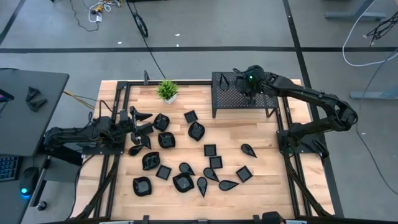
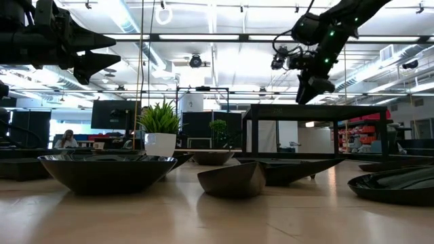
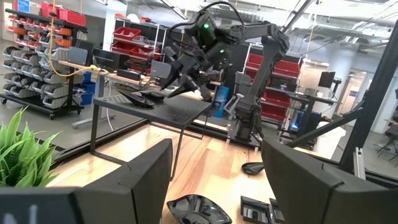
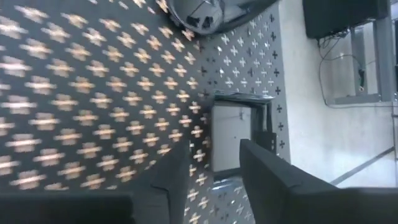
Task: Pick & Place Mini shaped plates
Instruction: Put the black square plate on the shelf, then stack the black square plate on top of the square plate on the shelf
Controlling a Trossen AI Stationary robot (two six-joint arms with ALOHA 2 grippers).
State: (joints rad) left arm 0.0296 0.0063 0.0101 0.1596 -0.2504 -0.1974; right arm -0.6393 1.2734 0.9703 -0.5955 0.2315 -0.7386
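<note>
Black glossy mini shaped plates (image 1: 186,163) lie scattered across the wooden table (image 1: 261,186), mostly centre and left of centre. Left gripper (image 1: 140,122) sits over the left-side cluster, fingers spread wide, nothing between them. Small green potted plant (image 1: 167,91) stands at the back edge. Right gripper (image 1: 244,84) hangs over the black perforated rack (image 1: 231,96) at back right, fingers partly apart and empty; two plates lie on the rack.

The table (image 1: 261,134) is light wood and stands on a grey floor (image 1: 186,62) with dark lines. Behind the table, long lights (image 2: 203,37) shine on the ceiling, and shelves (image 3: 37,56) hold red bins (image 3: 134,34)
</note>
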